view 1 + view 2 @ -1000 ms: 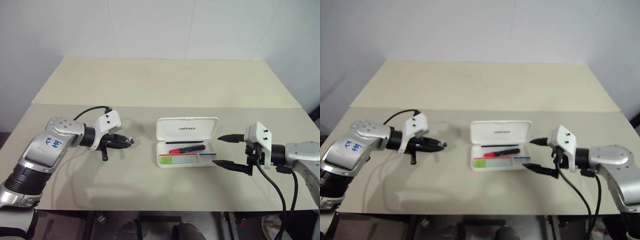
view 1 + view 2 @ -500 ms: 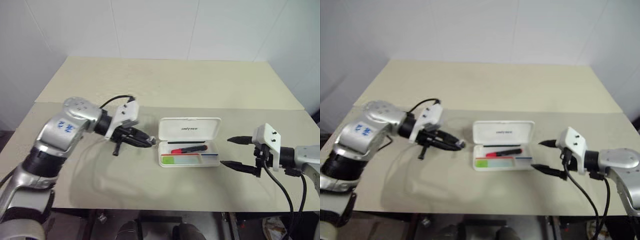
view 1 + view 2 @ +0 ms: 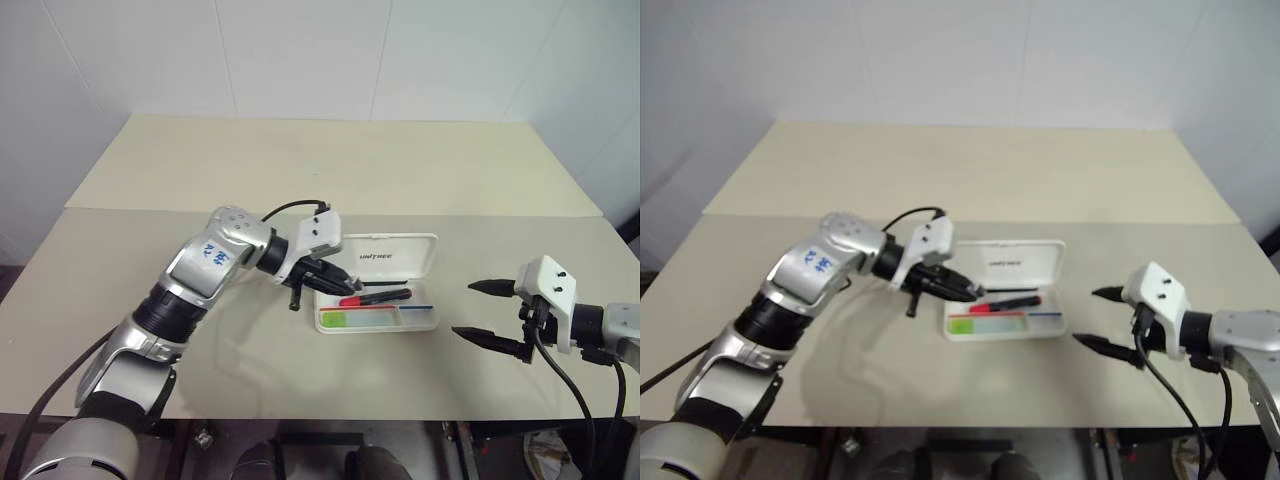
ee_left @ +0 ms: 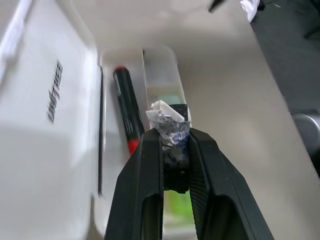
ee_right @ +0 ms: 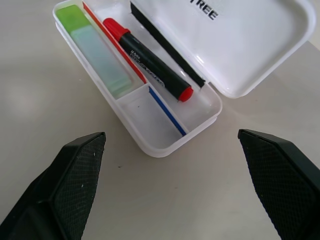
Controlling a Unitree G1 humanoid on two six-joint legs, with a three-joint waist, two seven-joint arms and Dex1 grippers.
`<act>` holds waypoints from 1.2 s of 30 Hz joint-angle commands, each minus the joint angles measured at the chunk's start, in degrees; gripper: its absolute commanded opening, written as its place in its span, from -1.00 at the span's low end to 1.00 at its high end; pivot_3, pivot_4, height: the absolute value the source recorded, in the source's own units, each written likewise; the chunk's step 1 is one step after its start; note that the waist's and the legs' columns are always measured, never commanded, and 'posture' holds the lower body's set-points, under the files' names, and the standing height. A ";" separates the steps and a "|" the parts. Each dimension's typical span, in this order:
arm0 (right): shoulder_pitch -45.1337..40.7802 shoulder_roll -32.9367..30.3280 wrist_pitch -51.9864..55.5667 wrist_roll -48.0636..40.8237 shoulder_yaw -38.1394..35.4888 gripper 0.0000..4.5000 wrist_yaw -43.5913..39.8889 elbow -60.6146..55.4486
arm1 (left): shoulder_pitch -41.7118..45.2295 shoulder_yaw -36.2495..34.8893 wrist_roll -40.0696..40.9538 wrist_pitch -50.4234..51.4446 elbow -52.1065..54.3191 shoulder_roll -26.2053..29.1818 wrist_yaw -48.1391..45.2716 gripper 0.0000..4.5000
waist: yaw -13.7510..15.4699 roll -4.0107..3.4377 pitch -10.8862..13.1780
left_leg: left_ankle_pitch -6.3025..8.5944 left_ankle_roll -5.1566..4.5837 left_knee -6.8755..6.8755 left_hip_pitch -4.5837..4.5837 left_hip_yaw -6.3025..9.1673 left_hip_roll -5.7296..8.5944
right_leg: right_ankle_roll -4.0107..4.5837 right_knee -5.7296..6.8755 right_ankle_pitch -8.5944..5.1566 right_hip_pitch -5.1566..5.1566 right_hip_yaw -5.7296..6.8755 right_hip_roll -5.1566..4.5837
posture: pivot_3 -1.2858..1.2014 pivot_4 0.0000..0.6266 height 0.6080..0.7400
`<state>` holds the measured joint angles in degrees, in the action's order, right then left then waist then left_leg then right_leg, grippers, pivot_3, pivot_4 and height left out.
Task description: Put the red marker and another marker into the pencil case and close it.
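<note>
Pencil case (image 3: 378,293) lies open on the front table (image 3: 250,350), near its middle, lid (image 3: 388,260) tipped back toward the wall with the dark lettering showing. Inside, the red marker (image 5: 148,60) rests in the long rear compartment — black barrel, red at both ends — and the pale highlighter with the lime-green cap (image 5: 97,53) lies in the front one, a thin red line between them. The small end compartment (the one by the blue line) holds nothing.

The left gripper (image 3: 338,289) reaches in over the case's left end, its fingers (image 4: 145,185) pinched on a small dark object with a crumpled white scrap at its tip (image 4: 170,131) — what it is, I cannot tell. The right gripper (image 3: 488,312) hangs off the case's right side, well apart from it, jaws spread wide and empty.
</note>
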<state>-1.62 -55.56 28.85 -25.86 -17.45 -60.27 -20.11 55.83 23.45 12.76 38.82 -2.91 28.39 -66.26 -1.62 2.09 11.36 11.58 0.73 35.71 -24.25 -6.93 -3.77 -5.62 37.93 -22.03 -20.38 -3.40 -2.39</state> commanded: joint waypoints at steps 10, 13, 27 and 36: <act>0.78 -0.40 1.02 -0.98 -2.87 1.00 1.79 -2.66 | 3.96 3.24 -3.40 -2.84 -4.93 -9.32 1.07 -0.83 | -0.05 0.00 0.00 | 0.00 0.01 -0.05 0.00 0.02 -0.03 | 0.00 -0.02 0.00 -0.01 -0.01 0.01 | 0.03 -0.52 1.00; 0.66 -0.42 1.29 -1.15 -2.82 1.00 1.95 -2.73 | 4.01 4.12 -3.98 -3.48 -5.38 -11.04 0.83 -0.83 | 0.01 0.00 0.00 | 0.00 0.01 -0.04 0.00 0.04 -0.03 | 0.00 -0.02 0.00 -0.01 -0.02 0.01 | 0.03 -0.52 1.00; 0.97 -0.21 1.86 -1.79 -3.24 1.00 2.87 -3.57 | 4.10 6.56 -8.82 -8.68 -13.28 -19.91 3.78 -0.83 | -0.01 -0.01 0.00 | 0.00 0.00 -0.05 -0.01 0.07 0.00 | 0.00 -0.04 0.00 0.00 -0.05 -0.02 | 0.03 -0.52 1.00; 2.76 -0.07 2.67 -2.37 -4.80 1.00 3.75 -4.93 | 3.90 6.60 -11.81 -12.10 -19.12 -23.82 6.65 -0.83 | 0.03 -0.01 0.00 | 0.00 0.00 -0.08 -0.02 0.08 0.01 | 0.00 -0.08 0.00 0.01 -0.05 -0.03 | 0.03 -0.52 1.00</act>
<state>0.92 -55.55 31.46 -27.28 -19.15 -57.05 -23.20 58.30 30.39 1.62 28.36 -22.11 5.61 -60.26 -1.59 2.08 11.36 11.59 0.72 35.63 -24.27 -6.85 -3.76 -5.62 37.84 -22.03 -20.37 -3.46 -2.42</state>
